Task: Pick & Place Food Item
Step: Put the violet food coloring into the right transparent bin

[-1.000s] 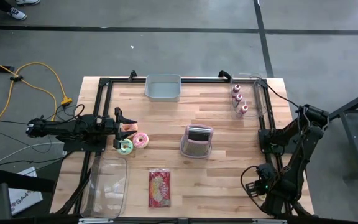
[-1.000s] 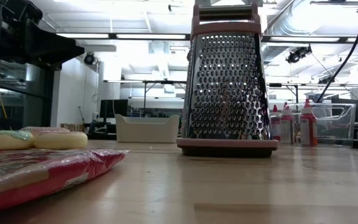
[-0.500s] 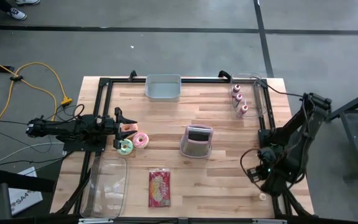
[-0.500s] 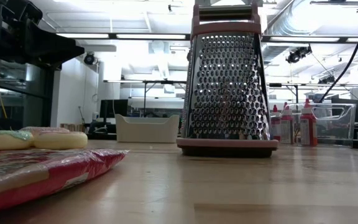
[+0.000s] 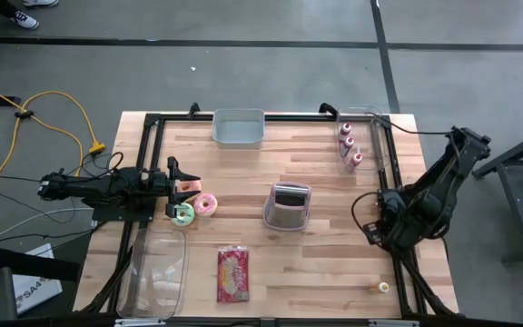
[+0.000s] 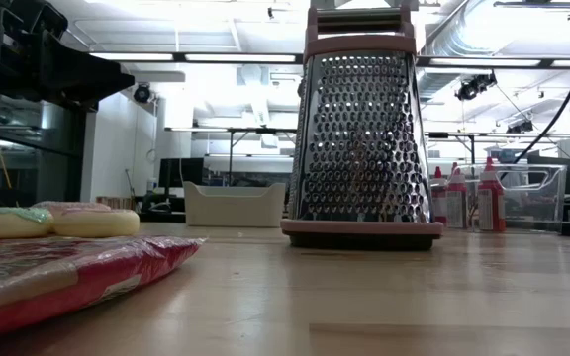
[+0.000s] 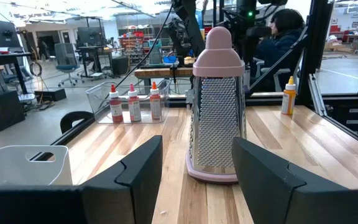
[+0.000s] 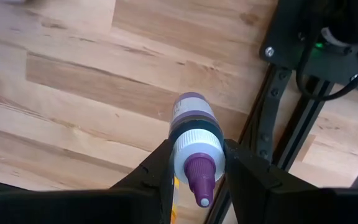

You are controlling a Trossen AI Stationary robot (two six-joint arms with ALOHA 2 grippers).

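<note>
Right wrist view: showed the right gripper (image 8: 196,163) pointing straight down, its fingers pinching a small squeeze bottle (image 8: 193,127) just under the white collar, purple nozzle toward the camera.
Bottle location: it hung in the air above the tabletop (image 8: 73,81), over the right-hand edge beside the black frame rail (image 8: 263,134), clear of the wood.
Bottle in the high view: hidden beneath the right gripper (image 5: 377,232); only the arm showed there.
How it should handle: judged light, with soft plastic walls that give under a hard squeeze, and smooth enough to slide if held loosely.
Best hold: the stiff neck and collar, where the fingers already sat; a squeeze lower on the body could push out contents, if the nozzle was not sealed.
Risk: the body dangled below the hold and could swing or tip when set down, so it would want lowering upright.
Left gripper (image 7: 194,171): fingers spread wide, holding nothing, pointing level across the tabletop at the left edge, toward the grater (image 7: 217,112).
Other food: three doughnuts (image 5: 195,208) lay just in front of the left gripper (image 5: 178,186), and a red packet (image 5: 232,274) near the front edge.
Possible destinations: a grey bin (image 5: 238,128) at the far edge and a clear tub (image 5: 155,270) at the front left; which one was meant could not be told.
</note>
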